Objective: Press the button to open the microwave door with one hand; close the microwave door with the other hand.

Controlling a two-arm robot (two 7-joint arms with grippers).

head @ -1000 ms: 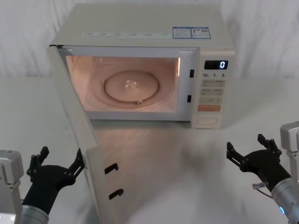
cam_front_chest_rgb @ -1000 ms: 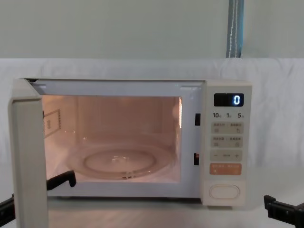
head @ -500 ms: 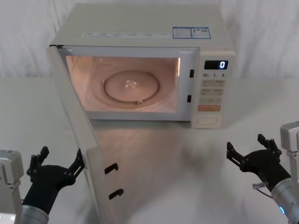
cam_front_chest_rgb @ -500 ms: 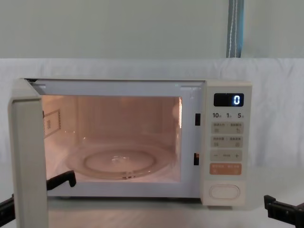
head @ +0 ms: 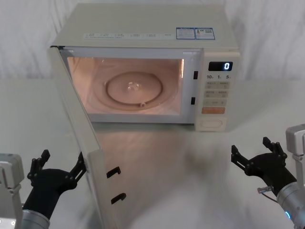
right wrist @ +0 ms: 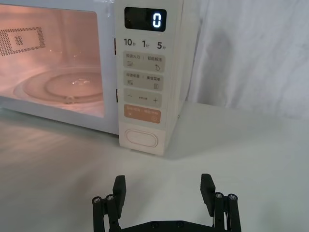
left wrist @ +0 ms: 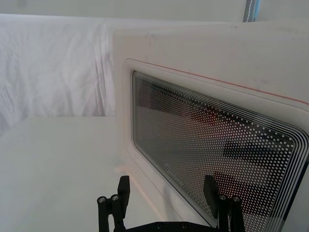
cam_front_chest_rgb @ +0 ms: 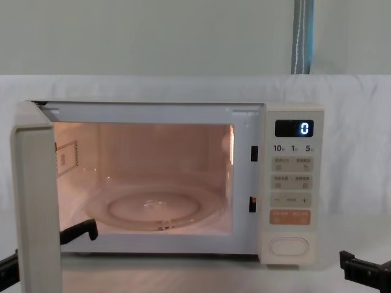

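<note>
The scene is evenly and softly lit. A warm orange glow is given off by the lit cavity of the microwave and is spread faintly over the desk before it. Reflections are carried by the microwave door glass. All views are sharp.

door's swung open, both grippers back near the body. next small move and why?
Probably the left gripper moves right against the outer face of the microwave door and starts pushing it shut. The door stands wide open with the cavity lit, and that gripper, open, sits just beside its free edge. The right gripper waits open, short of the button.
</note>
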